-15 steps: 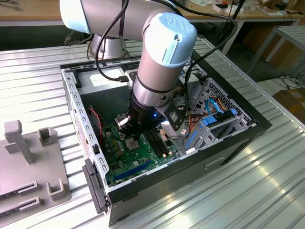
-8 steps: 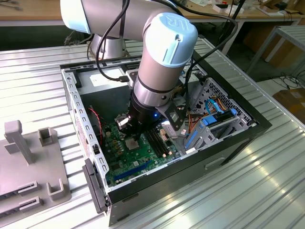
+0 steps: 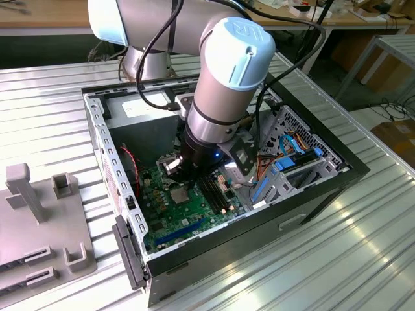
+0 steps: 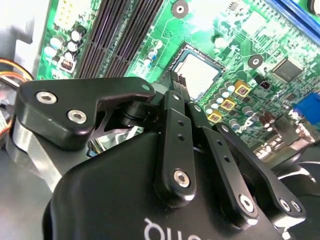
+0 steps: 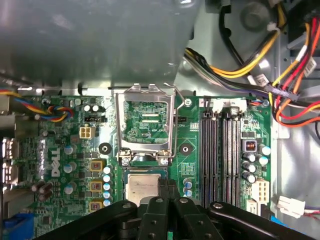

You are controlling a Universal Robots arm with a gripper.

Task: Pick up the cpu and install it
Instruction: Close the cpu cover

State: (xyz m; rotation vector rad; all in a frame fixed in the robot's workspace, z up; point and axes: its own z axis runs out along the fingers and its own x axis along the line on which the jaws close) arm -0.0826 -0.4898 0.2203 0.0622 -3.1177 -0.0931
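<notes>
The open PC case (image 3: 337, 170) sat on the slatted table (image 3: 363, 259), green motherboard (image 5: 65, 150) flat inside. The socket's load plate (image 5: 145, 125) stood hinged up. The cpu (image 5: 142, 188) lay flat in its socket, silver face up, edges square with the board. Gripper (image 5: 167, 186) hovered right over it, fingertips (image 4: 175, 79) pinched together, holding nothing.

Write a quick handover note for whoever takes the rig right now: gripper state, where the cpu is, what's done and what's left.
Gripper: fingers closed together, tips right over the socket on the green motherboard inside the open computer case.
Cpu: lying flat in the socket, silver face up; whether the fingertips touch it cannot be told.
Done: cpu is off the table and in the socket.
Left: retention frame stands open, not yet closed over the cpu.
</notes>
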